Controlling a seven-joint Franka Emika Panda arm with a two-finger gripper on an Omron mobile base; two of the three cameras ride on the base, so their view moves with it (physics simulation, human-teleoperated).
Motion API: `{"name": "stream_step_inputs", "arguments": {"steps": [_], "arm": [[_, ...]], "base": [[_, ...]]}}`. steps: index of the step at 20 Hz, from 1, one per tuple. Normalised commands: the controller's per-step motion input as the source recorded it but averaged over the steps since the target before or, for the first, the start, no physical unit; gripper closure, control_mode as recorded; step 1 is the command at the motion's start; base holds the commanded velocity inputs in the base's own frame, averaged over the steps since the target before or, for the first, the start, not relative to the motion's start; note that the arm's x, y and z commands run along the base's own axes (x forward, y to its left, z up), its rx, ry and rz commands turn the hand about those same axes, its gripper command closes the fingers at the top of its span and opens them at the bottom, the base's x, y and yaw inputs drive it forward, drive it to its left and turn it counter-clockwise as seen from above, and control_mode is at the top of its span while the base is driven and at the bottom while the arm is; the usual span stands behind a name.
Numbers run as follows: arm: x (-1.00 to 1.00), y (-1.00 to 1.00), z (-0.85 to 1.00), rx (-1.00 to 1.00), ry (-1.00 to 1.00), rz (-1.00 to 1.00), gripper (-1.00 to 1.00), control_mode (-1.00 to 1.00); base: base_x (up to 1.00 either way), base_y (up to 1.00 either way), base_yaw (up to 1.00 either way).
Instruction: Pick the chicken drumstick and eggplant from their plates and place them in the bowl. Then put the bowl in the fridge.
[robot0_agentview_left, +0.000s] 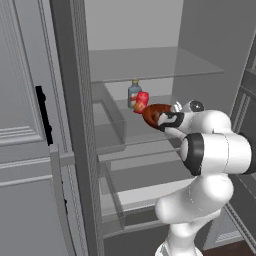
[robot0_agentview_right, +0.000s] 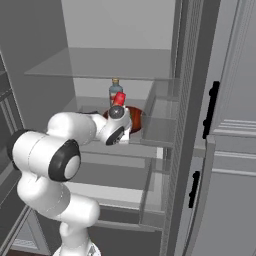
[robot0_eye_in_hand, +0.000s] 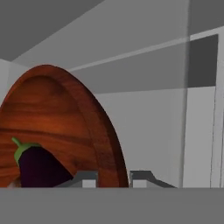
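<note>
The bowl (robot0_eye_in_hand: 57, 127) sits pinched by its rim between our fingers (robot0_eye_in_hand: 85, 178), held inside the open fridge (robot0_agentview_left: 150, 65) above a glass shelf (robot0_agentview_left: 145, 137), with the eggplant (robot0_eye_in_hand: 37, 168) lying in its hollow just beside the left fingertip. Our gripper (robot0_eye_in_hand: 112, 179) is closed narrow on that rim. We judge the bowl stiff, glossy and likely slippery, loaded off-centre, so a rim hold could let it tilt. Beyond the fingers stand a bottle (robot0_agentview_left: 133, 92) and a red can (robot0_agentview_left: 142, 101), near the bowl.

Bowl (robot0_agentview_right: 136, 118) on fridge (robot0_agentview_right: 165, 65) shelf, beside bottle (robot0_agentview_right: 115, 92)
</note>
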Motion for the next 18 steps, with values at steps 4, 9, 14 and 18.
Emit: {"name": "stream_step_inputs", "arguments": {"steps": [4,9,14,18], "arm": [[0.14,0.00,-0.14,0.00,0.00,0.00,1.00,-1.00],[0.27,0.00,-0.09,0.00,0.00,0.00,-1.00,-1.00],[-0.06,0.07,0.23,-0.01,-0.10,0.00,-1.00,-1.00],[-0.20,0.36,0.62,-0.01,-0.08,0.00,-1.00,-1.00]], "base": [[0.00,0.00,0.00],[0.00,0.00,0.00],[0.00,0.00,0.00],[0.00,0.00,0.00]]}}
